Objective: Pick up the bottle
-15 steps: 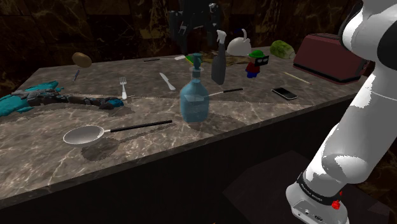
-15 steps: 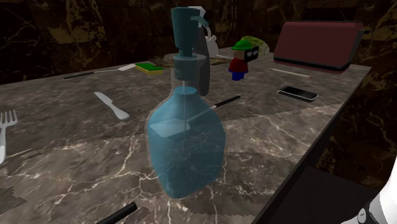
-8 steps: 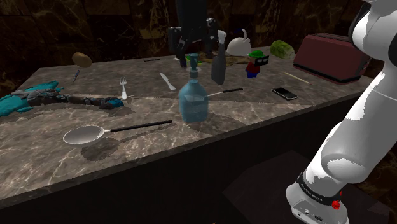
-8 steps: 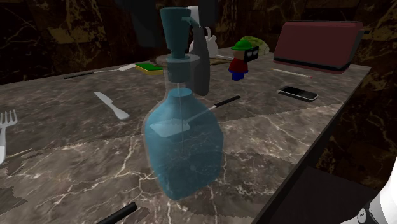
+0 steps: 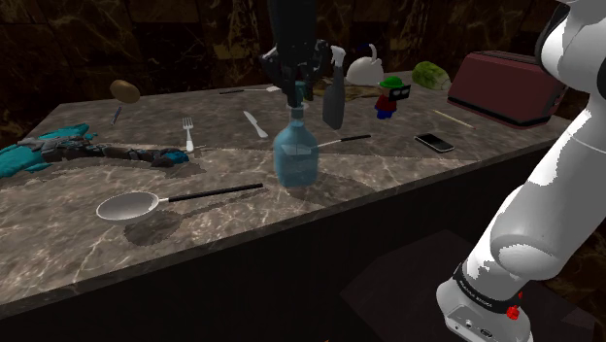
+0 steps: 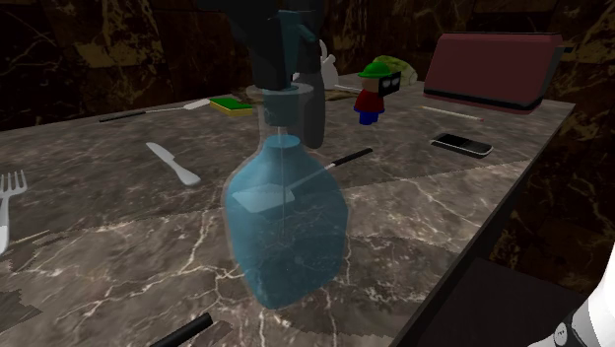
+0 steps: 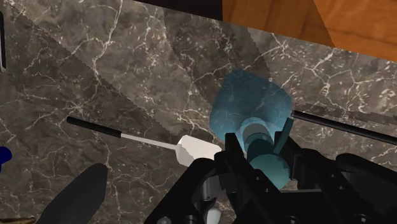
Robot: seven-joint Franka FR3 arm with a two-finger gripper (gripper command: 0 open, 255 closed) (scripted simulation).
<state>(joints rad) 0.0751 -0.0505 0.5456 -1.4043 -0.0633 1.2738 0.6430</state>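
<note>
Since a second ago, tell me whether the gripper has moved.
Yes. In the shoulder view the gripper has dropped down around the blue pump bottle's pump head.

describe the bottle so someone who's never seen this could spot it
On the dark marble counter, look near the middle, directly under the black gripper. The bottle stands upright there: a see-through blue body with a teal pump, unlike the opaque grey spray bottle behind it.

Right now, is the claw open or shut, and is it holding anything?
Claw: shut on the pump top of the see-through blue pump bottle, which stands on the dark marble counter.
</note>
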